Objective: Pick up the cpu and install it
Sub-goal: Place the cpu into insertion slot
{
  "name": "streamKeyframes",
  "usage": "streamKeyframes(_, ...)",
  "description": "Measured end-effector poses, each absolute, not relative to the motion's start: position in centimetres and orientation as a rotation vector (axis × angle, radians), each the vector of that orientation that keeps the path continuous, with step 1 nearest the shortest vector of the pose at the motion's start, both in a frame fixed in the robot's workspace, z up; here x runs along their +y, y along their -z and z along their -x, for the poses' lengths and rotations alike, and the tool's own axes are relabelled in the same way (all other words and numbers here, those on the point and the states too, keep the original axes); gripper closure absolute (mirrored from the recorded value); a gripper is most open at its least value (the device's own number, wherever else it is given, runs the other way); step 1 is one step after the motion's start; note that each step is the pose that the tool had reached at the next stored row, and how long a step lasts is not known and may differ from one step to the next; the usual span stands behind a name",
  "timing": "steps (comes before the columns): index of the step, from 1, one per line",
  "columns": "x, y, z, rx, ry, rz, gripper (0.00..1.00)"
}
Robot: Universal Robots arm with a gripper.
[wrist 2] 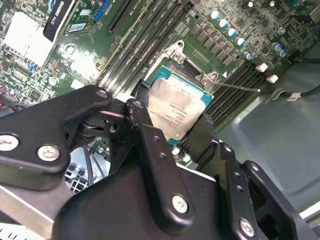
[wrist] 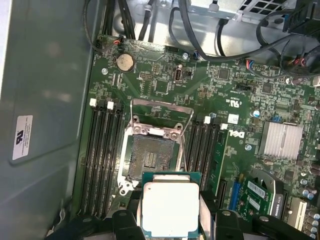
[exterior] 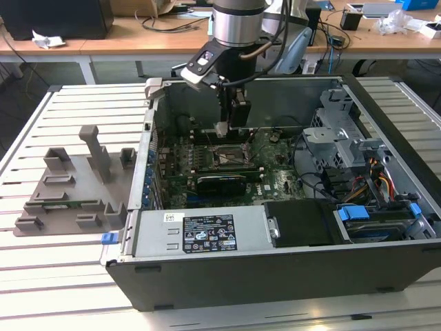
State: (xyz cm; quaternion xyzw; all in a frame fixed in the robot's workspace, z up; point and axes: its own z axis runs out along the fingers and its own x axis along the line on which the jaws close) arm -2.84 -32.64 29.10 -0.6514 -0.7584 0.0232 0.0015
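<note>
**Fingers (wrist: 126, 220) clenched on the cpu (wrist: 170, 207), just short of the open socket (wrist: 150, 155)**

On the slatted metal bench (exterior: 69, 110) lies an open computer case (exterior: 275, 276), a grey steel box with thin folded walls. Beside it, toward the exterior view's left, sits a grey plastic holder block (exterior: 76, 186) of slots and posts. Inside the case a green motherboard (wrist: 165, 85) lies flat, crowded with small parts. Ribbed dark memory slots (wrist: 100, 160) flank the socket on both sides. The socket is a dark square bed of fine contacts, bare, ringed by a bright metal frame whose hinged lid stands lifted away.

In both wrist views the black, bolted fingers press the cpu's opposite edges. The chip is a thin square with a dull silver top, rounded corners and a green rim, and it is held flat. In the first wrist view it overlaps one edge of the socket rather than covering it. In the exterior view it hangs above the board, not touching.

Judged from this, the pick is done and the step in hand is bringing the chip over the socket. Seating it calls for squaring its edges to the bed, matching its orientation, and lowering it level and gently. The contacts look delicate, and the slick plate is gripped only at thin edges.
</note>
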Motion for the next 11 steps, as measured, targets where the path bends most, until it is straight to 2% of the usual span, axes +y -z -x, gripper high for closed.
streamKeyframes(11, -32.64, -29.1, 2.84, -2.325, -0.073, 2.105, 0.45)
